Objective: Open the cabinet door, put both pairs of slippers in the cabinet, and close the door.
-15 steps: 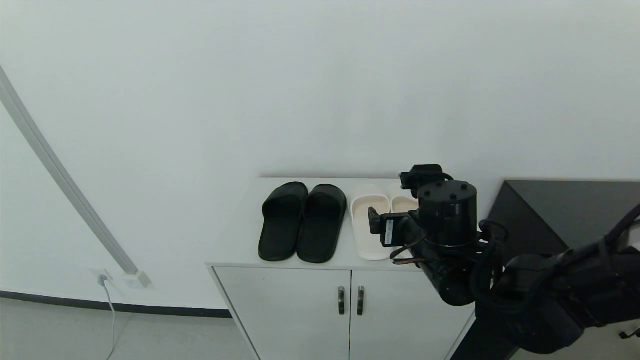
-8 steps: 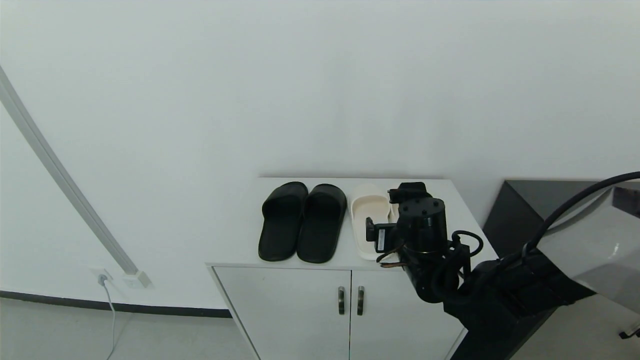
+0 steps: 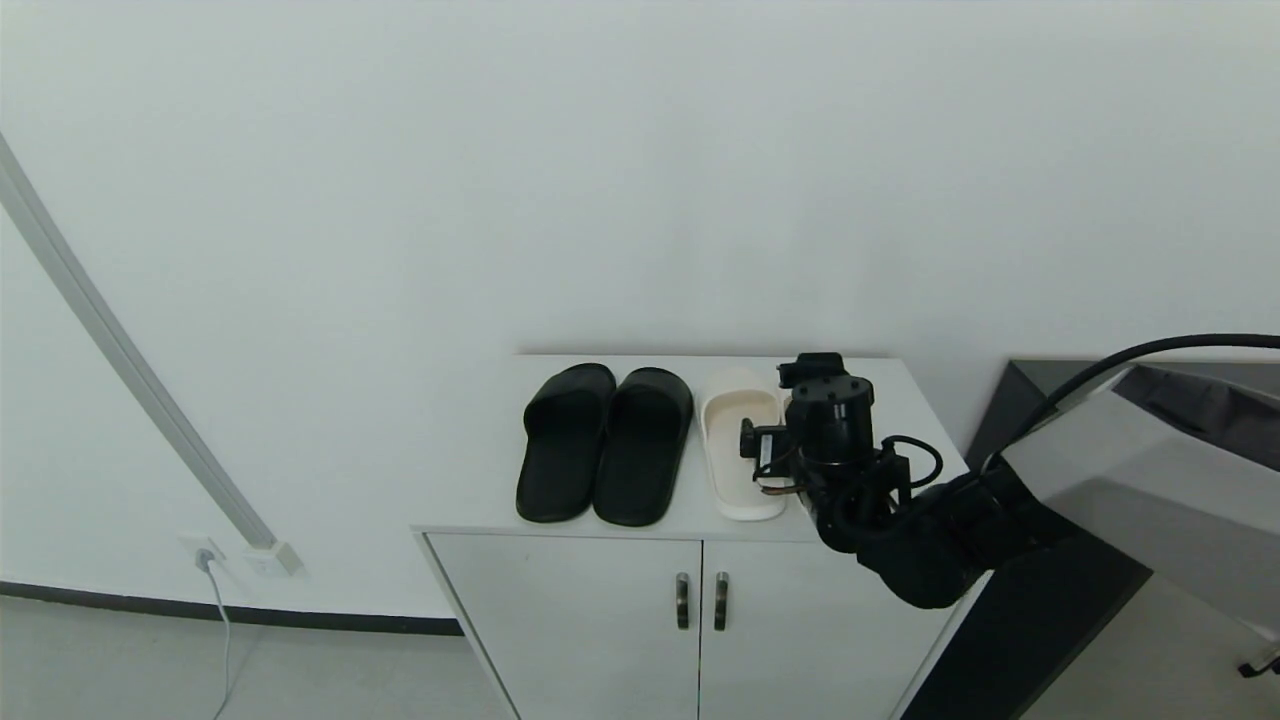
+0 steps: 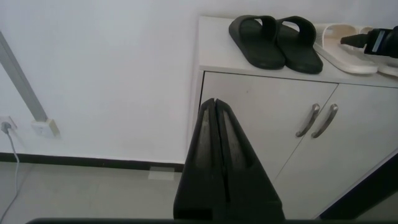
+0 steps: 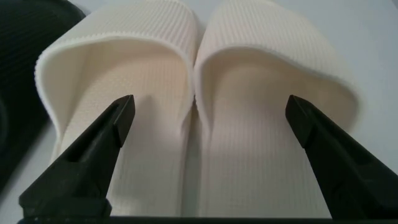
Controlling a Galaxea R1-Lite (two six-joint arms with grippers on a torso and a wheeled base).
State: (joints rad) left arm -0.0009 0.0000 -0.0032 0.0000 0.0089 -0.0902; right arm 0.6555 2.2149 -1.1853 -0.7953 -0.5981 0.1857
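Note:
A black pair of slippers (image 3: pixel 603 443) and a cream pair of slippers (image 3: pixel 740 450) lie side by side on top of the white cabinet (image 3: pixel 470 500). Both cabinet doors are closed, with two metal handles (image 3: pixel 700 600) at the middle. My right gripper (image 5: pixel 208 115) hovers open just above the cream pair (image 5: pixel 199 112), one finger on each outer side. In the head view the right arm (image 3: pixel 850 470) covers the right cream slipper. My left gripper (image 4: pixel 216 118) is shut and is held at about the height of the cabinet's top, apart from it.
A dark table (image 3: pixel 1060 400) stands right of the cabinet. A white wall rises behind. A wall socket with a cable (image 3: pixel 205 555) and a slanted grey conduit (image 3: pixel 120 350) are at the left. Open floor lies in front of the cabinet.
My right arm has moved forward and down over the cabinet top, bringing its gripper down to the cream slippers. The slippers and doors have not moved.

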